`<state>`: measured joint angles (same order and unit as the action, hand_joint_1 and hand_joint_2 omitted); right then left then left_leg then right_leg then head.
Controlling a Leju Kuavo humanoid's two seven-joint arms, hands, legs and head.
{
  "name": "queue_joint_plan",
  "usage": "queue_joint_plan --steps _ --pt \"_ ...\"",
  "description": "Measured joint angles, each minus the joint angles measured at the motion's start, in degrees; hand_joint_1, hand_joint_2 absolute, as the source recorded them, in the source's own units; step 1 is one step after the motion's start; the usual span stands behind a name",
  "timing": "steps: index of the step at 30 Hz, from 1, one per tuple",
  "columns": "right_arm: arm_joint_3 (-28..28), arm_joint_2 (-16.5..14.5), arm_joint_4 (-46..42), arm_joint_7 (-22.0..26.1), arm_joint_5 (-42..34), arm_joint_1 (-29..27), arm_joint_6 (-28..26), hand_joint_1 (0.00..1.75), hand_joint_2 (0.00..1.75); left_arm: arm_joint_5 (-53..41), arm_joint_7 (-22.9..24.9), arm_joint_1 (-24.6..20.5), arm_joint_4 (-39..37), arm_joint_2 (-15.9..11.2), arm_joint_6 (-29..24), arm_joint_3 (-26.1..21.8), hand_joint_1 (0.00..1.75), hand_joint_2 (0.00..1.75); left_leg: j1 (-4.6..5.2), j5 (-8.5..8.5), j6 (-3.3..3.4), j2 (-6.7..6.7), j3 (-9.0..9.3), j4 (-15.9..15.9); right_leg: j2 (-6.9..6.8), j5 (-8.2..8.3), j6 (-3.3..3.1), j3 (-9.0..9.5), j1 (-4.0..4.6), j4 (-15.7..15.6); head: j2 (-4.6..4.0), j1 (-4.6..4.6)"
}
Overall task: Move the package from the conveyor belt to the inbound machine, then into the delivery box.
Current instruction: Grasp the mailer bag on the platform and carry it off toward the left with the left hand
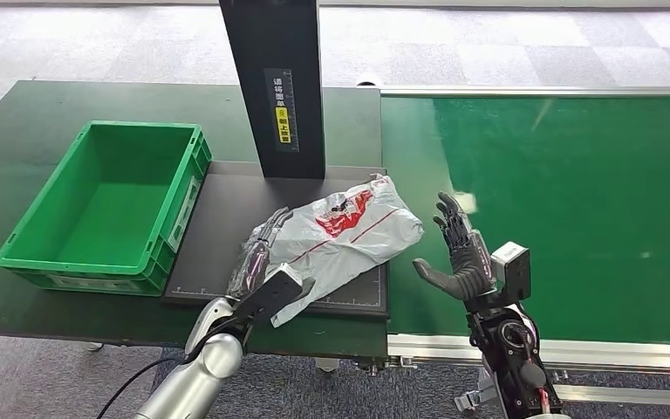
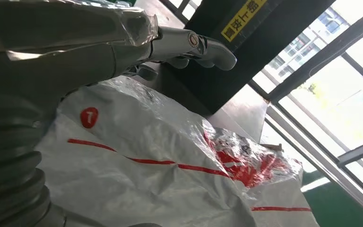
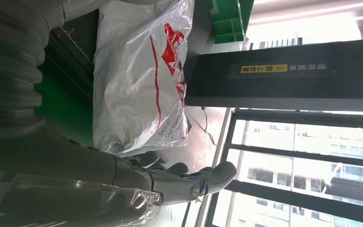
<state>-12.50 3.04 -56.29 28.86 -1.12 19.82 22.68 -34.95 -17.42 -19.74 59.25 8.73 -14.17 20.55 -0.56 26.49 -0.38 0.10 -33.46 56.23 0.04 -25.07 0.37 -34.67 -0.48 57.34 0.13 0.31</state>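
The package (image 1: pixel 349 229) is a white plastic bag with red print, lying on the black platform (image 1: pixel 218 209) of the inbound machine, in front of its black post (image 1: pixel 279 87). My left hand (image 1: pixel 260 253) lies along the bag's left edge with its fingers stretched out, touching the plastic without gripping it. In the left wrist view the fingers (image 2: pixel 194 45) reach out over the package (image 2: pixel 160 156). My right hand (image 1: pixel 461 253) is spread open above the green conveyor belt (image 1: pixel 576 209), just right of the bag and apart from it. The right wrist view shows the package (image 3: pixel 132 80) beyond that hand (image 3: pixel 123 184).
An empty green delivery box (image 1: pixel 78 272) stands on the dark table left of the platform. The post carries a yellow label (image 1: pixel 283 122). The belt's metal rail (image 1: pixel 576 353) runs along the near edge.
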Motion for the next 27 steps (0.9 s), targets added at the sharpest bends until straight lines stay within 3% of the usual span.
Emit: queue_joint_plan --steps 4,9,11,13,15,17,27 --pt "0.4 0.0 -5.0 -1.7 2.0 -2.7 -2.2 0.00 1.75 -1.2 1.4 -3.2 -4.9 1.7 -0.6 1.1 0.00 1.75 -0.01 0.01 0.00 -0.01 -0.01 0.0 0.00 -0.01 0.01 -0.01 0.02 0.0 0.01 0.01" --pt "1.7 -0.1 -9.1 -2.5 3.7 -6.4 -2.7 0.00 1.75 -9.4 11.2 -6.3 -10.6 2.4 -1.4 3.6 0.00 1.75 0.00 0.05 -0.01 -0.01 -0.05 0.0 0.00 -0.05 0.03 -0.03 0.01 0.0 0.00 -0.01" --pt "2.2 -0.2 -9.7 -2.7 4.0 -6.8 -2.7 0.00 1.75 -10.9 13.1 -7.4 -13.2 2.7 0.1 4.3 0.02 1.75 0.00 0.05 -0.01 -0.01 -0.05 0.0 0.00 -0.05 0.03 -0.03 0.01 0.0 0.00 -0.01" --pt "2.6 -0.4 -10.0 -3.0 4.3 -6.9 -2.7 0.00 1.75 -11.7 13.9 -8.4 -15.8 3.0 1.9 4.9 0.71 1.75 0.00 0.05 -0.01 -0.01 -0.04 0.0 0.00 -0.05 0.03 -0.01 0.01 0.0 0.00 0.00" --pt "3.0 -0.6 -10.2 -3.4 4.6 -7.0 -2.7 0.00 1.75 -12.3 13.8 -9.2 -17.8 3.2 3.2 5.3 1.55 1.75 0.00 0.04 -0.01 -0.02 0.00 0.0 -0.01 -0.05 0.03 0.04 0.01 0.0 0.00 -0.01" --pt "3.6 -0.8 -10.4 -3.9 4.9 -7.2 -3.0 0.00 1.75 -12.4 13.2 -9.6 -19.0 3.3 3.5 5.4 1.74 1.75 0.00 0.04 -0.01 -0.04 0.04 0.0 -0.02 -0.05 0.03 0.10 0.01 0.0 0.00 -0.01" --pt "7.4 -2.0 -12.2 -7.2 4.4 -10.4 -5.2 0.00 1.75 -11.5 9.8 -9.6 -19.4 3.3 1.2 4.9 1.75 1.75 0.00 0.05 -0.01 -0.07 0.09 0.0 -0.04 -0.07 0.04 0.18 0.00 0.0 0.00 0.01"
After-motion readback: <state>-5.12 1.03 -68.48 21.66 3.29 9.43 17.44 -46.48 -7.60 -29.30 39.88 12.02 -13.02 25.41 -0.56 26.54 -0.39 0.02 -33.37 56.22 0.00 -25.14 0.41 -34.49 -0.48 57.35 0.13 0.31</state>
